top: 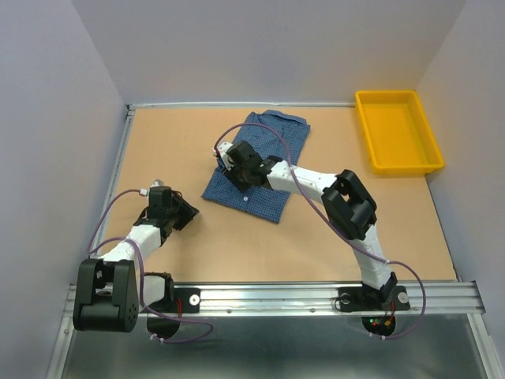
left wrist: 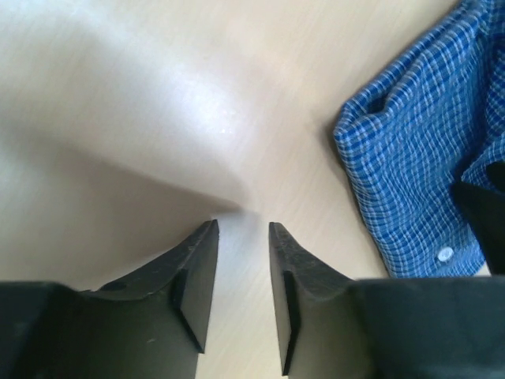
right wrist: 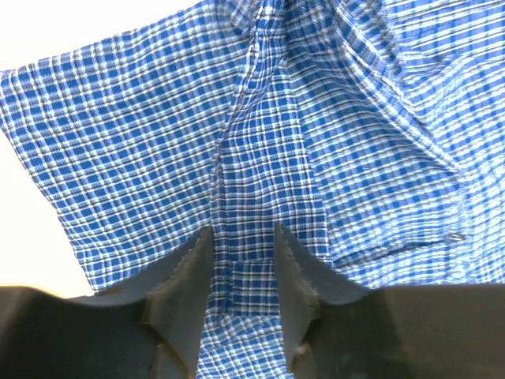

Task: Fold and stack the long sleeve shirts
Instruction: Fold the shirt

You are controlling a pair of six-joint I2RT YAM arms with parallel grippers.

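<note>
shirt [top: 278,142] — under right tool [right wrist: 242,233] | left tool [left wrist: 243,229] — beside, apart

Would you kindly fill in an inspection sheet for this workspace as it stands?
Surface: tan table.
Job's things: one blue checked shirt, partly folded, far middle.
Clutter: yellow tray, far right.
End effectors: left end effector open over bare table; right end effector on the shirt, straddling a cloth strip, grip unclear.
Cables: purple cable loops on both arms.
Surroundings: plain walls, metal rail at near edge.
</note>
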